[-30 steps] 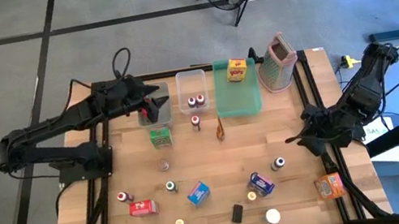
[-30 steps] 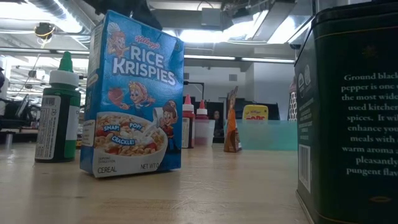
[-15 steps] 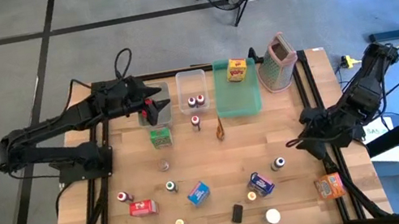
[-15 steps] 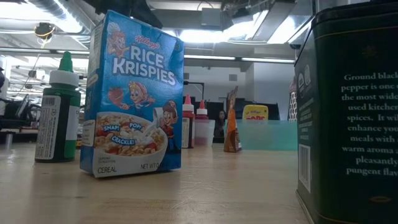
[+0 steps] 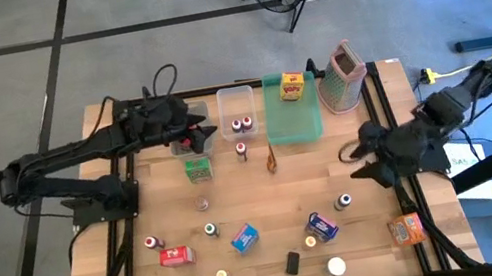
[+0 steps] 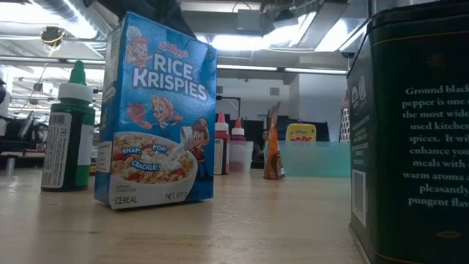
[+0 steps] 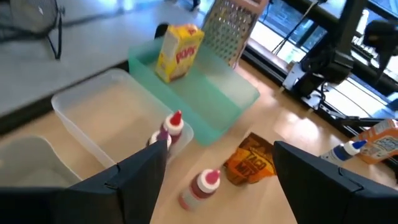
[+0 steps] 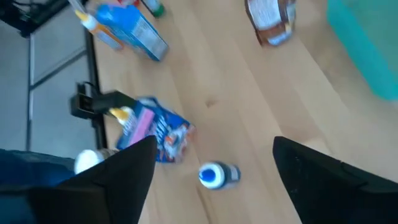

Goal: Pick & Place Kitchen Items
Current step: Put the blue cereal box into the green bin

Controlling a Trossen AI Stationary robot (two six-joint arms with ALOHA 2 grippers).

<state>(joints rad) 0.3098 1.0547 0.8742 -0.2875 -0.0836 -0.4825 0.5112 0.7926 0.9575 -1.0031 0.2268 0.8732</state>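
Kitchen items lie scattered on the wooden table: a blue cereal box (image 5: pixel 244 237) (image 6: pixel 157 110), a green box (image 5: pixel 197 169), a red box (image 5: pixel 177 257), an orange box (image 5: pixel 406 228), a blue packet (image 5: pixel 322 226) (image 8: pixel 155 130) and a blue-capped bottle (image 5: pixel 343 202) (image 8: pixel 217 175). Two red-capped bottles (image 5: pixel 242 124) (image 7: pixel 168 130) stand in a clear bin; a third (image 7: pixel 202 186) stands on the table beside a brown packet (image 7: pixel 252 163). My left gripper (image 5: pixel 197 136) (image 7: pixel 221 149) hangs open over the left clear bin. My right gripper (image 5: pixel 352 165) (image 8: pixel 214 143) is open above the table, just beyond the blue-capped bottle.
A yellow box (image 5: pixel 292 86) stands in the green tray (image 5: pixel 294 119) at the far edge, with the pinkish grater (image 5: pixel 344 75) to its right. Two clear bins (image 5: pixel 235 99) (image 5: pixel 184 118) sit left of the tray. A dark tin (image 6: pixel 410 125) stands close to the low camera.
My right arm has swung from the table's right edge inward, toward the left and the far side, and its gripper now hangs over the wood above the blue-capped bottle. My left gripper has shifted slightly right over the left bin. No item has moved.
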